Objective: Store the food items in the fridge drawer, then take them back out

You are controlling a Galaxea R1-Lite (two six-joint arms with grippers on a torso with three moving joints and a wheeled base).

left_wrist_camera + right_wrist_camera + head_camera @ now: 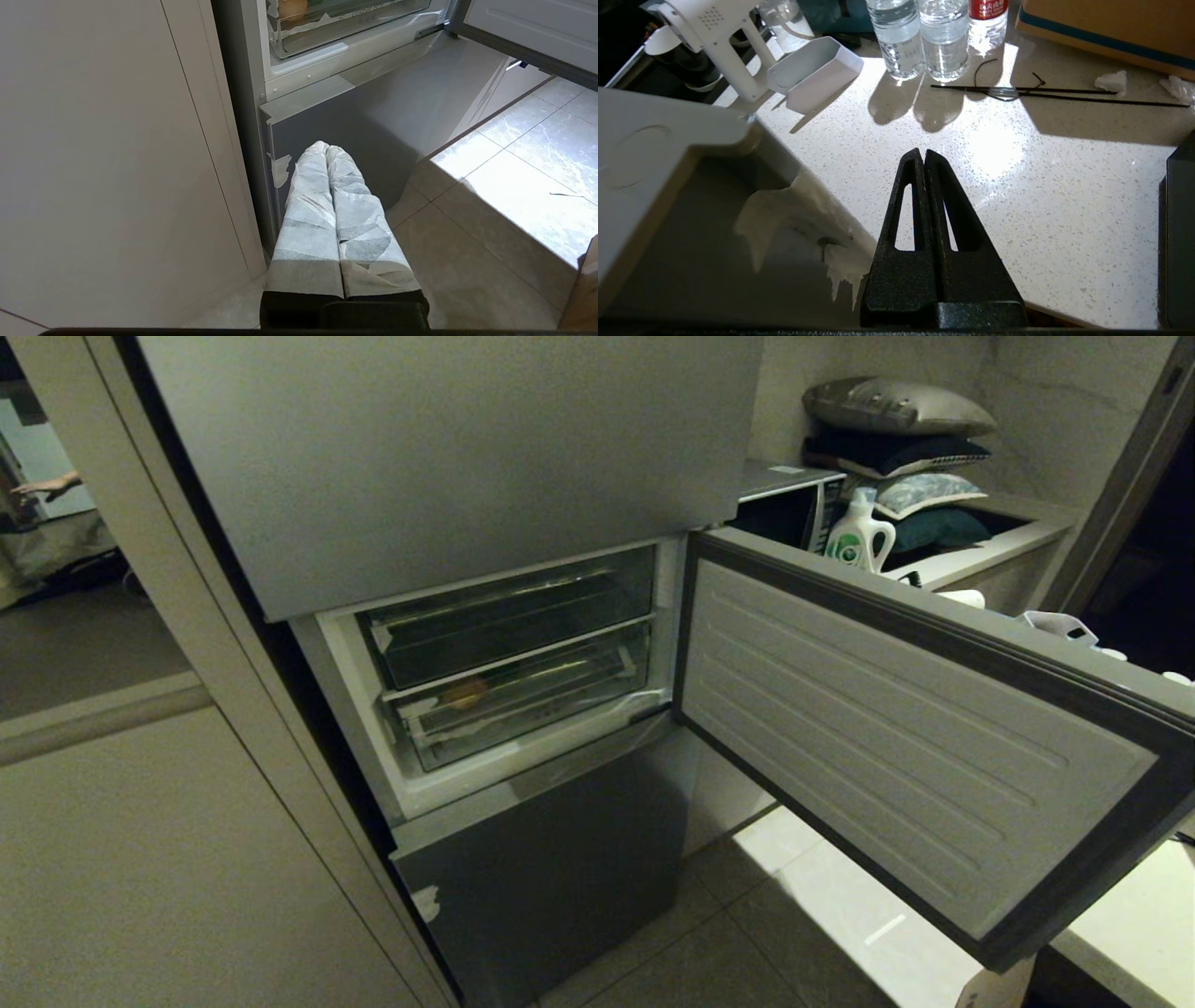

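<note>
The fridge door (pixel 887 728) stands swung open to the right. Inside, the lower clear fridge drawer (pixel 532 705) sits pushed in, and a tan potato (pixel 465 692) lies at its left. The left wrist view shows the same drawer (pixel 350 28) and potato (pixel 293 8). A dark green shape beside the potato is cut off by the frame edge, so I cannot name it. My left gripper (pixel 327 148), with white-wrapped fingers, is shut and empty, low before the grey bottom panel. My right gripper (pixel 923 153) is shut and empty over a white speckled counter (pixel 1064 196), beside the open door's edge. Neither gripper shows in the head view.
Water bottles (pixel 920 37), a cardboard box (pixel 1106 28), thin black ties (pixel 1041 91) and a white stand (pixel 738 70) sit on the counter's far side. A detergent bottle (pixel 857 537) and stacked pillows (pixel 896 429) lie behind the door. A person's hand (pixel 56 485) shows at far left.
</note>
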